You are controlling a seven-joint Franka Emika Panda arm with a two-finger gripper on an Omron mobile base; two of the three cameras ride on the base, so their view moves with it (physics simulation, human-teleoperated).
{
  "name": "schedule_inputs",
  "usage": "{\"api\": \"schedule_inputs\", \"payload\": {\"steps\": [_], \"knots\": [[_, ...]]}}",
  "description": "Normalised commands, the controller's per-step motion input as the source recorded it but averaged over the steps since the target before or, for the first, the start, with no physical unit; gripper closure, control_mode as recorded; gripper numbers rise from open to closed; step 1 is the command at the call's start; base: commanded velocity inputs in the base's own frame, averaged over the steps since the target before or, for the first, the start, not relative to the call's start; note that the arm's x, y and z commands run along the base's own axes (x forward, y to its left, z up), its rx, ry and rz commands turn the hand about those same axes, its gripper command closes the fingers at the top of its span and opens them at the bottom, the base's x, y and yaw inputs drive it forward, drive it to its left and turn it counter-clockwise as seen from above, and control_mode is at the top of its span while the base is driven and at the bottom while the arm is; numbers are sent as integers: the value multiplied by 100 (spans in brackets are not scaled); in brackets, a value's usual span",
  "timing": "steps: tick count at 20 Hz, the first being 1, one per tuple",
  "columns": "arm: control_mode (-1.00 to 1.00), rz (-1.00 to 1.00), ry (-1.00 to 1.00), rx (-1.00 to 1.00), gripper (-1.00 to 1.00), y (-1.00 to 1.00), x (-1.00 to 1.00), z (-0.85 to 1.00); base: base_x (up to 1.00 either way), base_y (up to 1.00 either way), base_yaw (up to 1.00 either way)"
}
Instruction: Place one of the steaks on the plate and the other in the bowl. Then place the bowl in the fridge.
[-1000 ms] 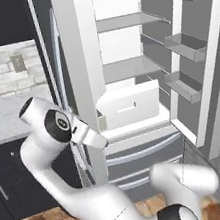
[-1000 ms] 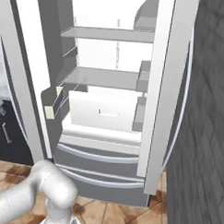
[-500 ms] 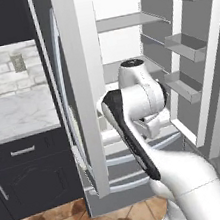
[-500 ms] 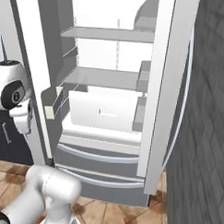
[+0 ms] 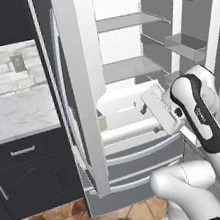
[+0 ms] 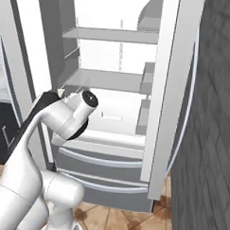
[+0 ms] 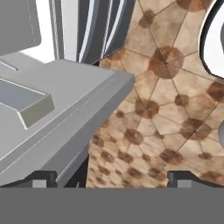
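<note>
The fridge [image 5: 85, 85] stands with both doors swung out, its white shelves and a white inner bin [image 5: 124, 107] showing. My gripper [image 5: 150, 119] hangs in front of that bin, above the lower drawers [image 5: 139, 152]. In the hand view the gripper [image 7: 113, 179] is open, its two dark fingertips [image 7: 41, 179] far apart with nothing between them, and it looks down past a grey fridge front [image 7: 65, 113] onto the tiled floor. The steaks, the plate and the bowl are out of view.
Dark cabinets under a marble counter [image 5: 16, 115] lie left of the fridge. A dark stone wall [image 6: 211, 116] runs close along the right door [image 6: 167, 91]. Brown floor tiles [image 7: 166, 109] spread in front of the fridge.
The arm has swung from the left of the fridge across to the right, bringing the hand down in front of the inner bin. The gripper stayed open.
</note>
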Motion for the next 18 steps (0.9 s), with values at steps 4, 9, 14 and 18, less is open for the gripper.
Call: {"api": "schedule_inputs", "payload": {"steps": [4, 9, 14, 18], "knots": [[-100, 2, 0, 1, -100, -1, 73, 0, 0, 0, 0], [-100, 5, 0, 5, -100, -2, 92, -27, 0, 0, 0], [-100, 16, 1, 12, -100, 18, 93, -56, 0, 0, 0], [-100, 19, 1, 7, -100, 49, 90, -50, 0, 0, 0]]}}
